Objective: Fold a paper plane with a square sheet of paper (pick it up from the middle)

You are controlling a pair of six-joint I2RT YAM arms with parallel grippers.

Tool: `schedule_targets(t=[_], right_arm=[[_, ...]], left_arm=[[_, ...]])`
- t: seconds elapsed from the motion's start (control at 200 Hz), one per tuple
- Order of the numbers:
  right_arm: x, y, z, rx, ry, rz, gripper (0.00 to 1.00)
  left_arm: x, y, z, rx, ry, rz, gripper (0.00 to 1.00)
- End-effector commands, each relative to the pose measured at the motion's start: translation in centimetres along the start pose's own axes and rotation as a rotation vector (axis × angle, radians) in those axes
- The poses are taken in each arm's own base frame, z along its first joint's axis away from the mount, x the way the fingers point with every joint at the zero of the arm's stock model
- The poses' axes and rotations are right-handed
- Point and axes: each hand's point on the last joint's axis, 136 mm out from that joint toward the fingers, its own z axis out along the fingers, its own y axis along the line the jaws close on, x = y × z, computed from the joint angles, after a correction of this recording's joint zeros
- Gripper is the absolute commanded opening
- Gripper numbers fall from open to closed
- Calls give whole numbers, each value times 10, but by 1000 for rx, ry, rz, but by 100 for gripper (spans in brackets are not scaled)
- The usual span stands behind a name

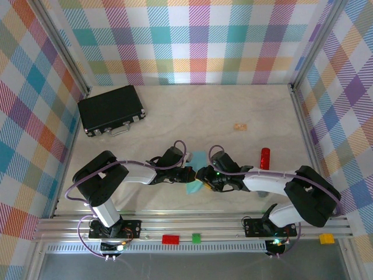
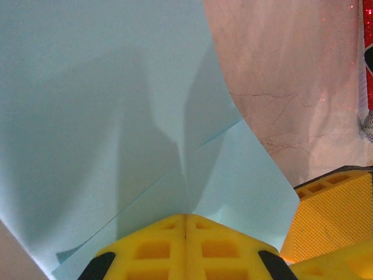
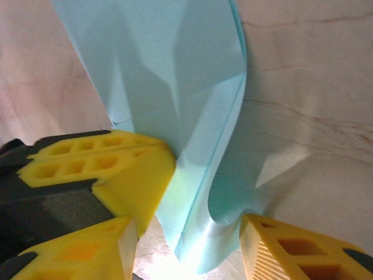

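Nearest of all, on the rail behind both pincers, sit a red brick [image 1: 171, 238] and a green brick [image 1: 196, 237]. A yellow brick [image 1: 326, 238] lies well off to the right of them.

Ahead of these the two arms reach inward, and their pincers meet almost tip to tip over the middle of the table [image 1: 175, 116]. The left pincer [image 2: 185, 220] is clamped fully closed. Its yellow fingers [image 2: 151, 248] are pressed together on the near edge of the sheet of paper [image 2: 105, 116], which spreads away from them, creased.

The right pincer [image 3: 187, 224] stands partly open with its fingers apart. The doubled paper hangs loose in the gap and is not squeezed. A curl of the paper lies just against its right finger [image 3: 285, 248].

From above, the sheet's long axis runs near to far, crossing between the two sets of fingertips. A narrower end sits just behind the pincers and a broader end just beyond them, leaning slightly rightward. In the right wrist view its layered edge lies on the right side, and the paper is lifted enough to throw a shadow on the table.

Beyond and to the right of the right pincer stands a red microphone [image 1: 265, 158]. Farther still on that side lies a small tan scrap [image 1: 240, 126].

Farthest away, well beyond and left of the left pincer, a black case [image 1: 111, 109] lies near the checked wall [image 1: 198, 41].
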Motion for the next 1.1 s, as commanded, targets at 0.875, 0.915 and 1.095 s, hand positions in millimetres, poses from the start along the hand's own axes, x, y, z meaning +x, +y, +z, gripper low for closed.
schedule_targets(t=[0.875, 0.915, 1.095], right_arm=[[-33, 1, 12, -95, -56, 9, 38], [-32, 1, 14, -106, -52, 14, 37], [-32, 8, 23, -164, -35, 8, 28]], left_arm=[[14, 7, -12, 8, 29, -51, 3], [14, 6, -12, 14, 27, -53, 3], [13, 4, -14, 38, 17, -67, 3]])
